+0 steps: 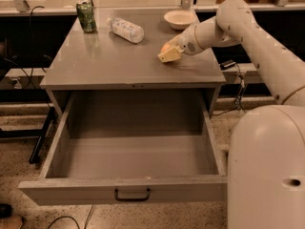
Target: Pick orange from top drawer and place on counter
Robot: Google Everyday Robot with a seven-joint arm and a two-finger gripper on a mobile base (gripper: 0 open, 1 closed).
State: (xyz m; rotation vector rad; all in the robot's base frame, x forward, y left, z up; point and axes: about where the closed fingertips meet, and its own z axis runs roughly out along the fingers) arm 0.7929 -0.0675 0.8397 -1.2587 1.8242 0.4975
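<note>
While the drawer [136, 151] stands open, the gripper [169, 55] has the orange [165, 47] low at 3 o'clock on the table [105, 61]; placing seems underway, and a gentle release has begun.

Glossy white arm [259, 37] of rounded tubular links, a grey disc by the wrist; pale-yellow gripper [169, 55] at three o'clock of the surface [114, 68]; bulbous white body [264, 166] (one small dark hole in it).
</note>
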